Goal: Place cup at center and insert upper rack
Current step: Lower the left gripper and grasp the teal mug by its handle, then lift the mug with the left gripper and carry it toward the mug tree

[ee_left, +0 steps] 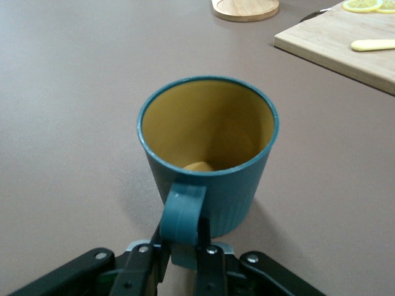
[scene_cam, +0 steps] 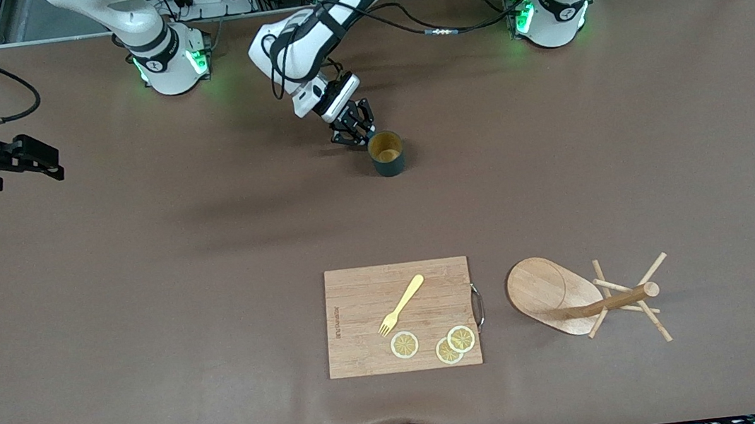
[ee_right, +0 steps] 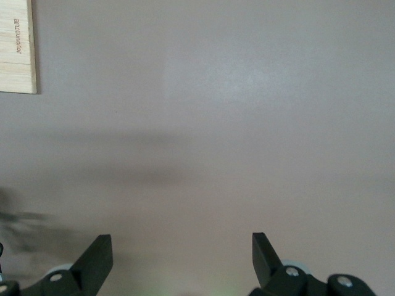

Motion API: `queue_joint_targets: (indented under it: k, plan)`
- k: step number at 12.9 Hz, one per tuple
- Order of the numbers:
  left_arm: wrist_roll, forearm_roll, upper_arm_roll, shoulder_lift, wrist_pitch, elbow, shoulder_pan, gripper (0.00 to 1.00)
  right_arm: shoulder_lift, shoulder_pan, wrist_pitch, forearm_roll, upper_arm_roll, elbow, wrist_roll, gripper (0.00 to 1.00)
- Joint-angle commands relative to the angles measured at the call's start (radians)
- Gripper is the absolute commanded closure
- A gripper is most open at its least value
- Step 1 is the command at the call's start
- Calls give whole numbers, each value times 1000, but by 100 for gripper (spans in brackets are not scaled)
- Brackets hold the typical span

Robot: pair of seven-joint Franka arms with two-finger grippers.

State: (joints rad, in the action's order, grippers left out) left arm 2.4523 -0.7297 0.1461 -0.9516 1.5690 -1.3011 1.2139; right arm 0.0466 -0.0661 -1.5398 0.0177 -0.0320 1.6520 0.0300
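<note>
The dark teal cup [scene_cam: 386, 154] with a mustard-yellow inside stands upright on the brown table, near the middle and toward the robots' bases. My left gripper [scene_cam: 356, 133] is shut on its small side handle; in the left wrist view the handle sits between the fingers of the gripper [ee_left: 182, 243] below the cup [ee_left: 210, 154]. The wooden mug tree [scene_cam: 572, 296] stands upright toward the left arm's end, beside the cutting board; its oval base shows in the left wrist view [ee_left: 245, 7]. My right gripper [scene_cam: 41, 161] is open and empty [ee_right: 182, 246] over bare table at the right arm's end.
A rectangular wooden cutting board [scene_cam: 400, 316] lies nearer to the front camera than the cup, with a yellow fork [scene_cam: 402, 303] and three lemon slices [scene_cam: 405, 344] on it. Its edge shows in both wrist views [ee_left: 345, 43] [ee_right: 15, 49].
</note>
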Motion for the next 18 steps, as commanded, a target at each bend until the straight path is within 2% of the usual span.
queue_joint_targets:
  k: [1, 4, 8, 13, 18]
  plan:
    - [-55, -14, -8, 56, -12, 9, -13, 100, 12, 12, 15, -12, 7, -3, -5, 0]
    - [-105, 10, 7, 128, -11, 17, -66, 100, 13, 11, 17, -12, 7, -3, -22, 0]
    - [-226, 113, 9, 273, 3, 17, -166, 100, 13, -20, 23, -12, 9, -5, -85, 0]
    - [-418, 329, 7, 445, 34, 17, -344, 100, 13, -23, 24, -12, 9, -5, -85, 0]
    - [-599, 536, 9, 540, 112, 17, -561, 100, 29, -18, 53, -10, -2, -8, -84, 0]
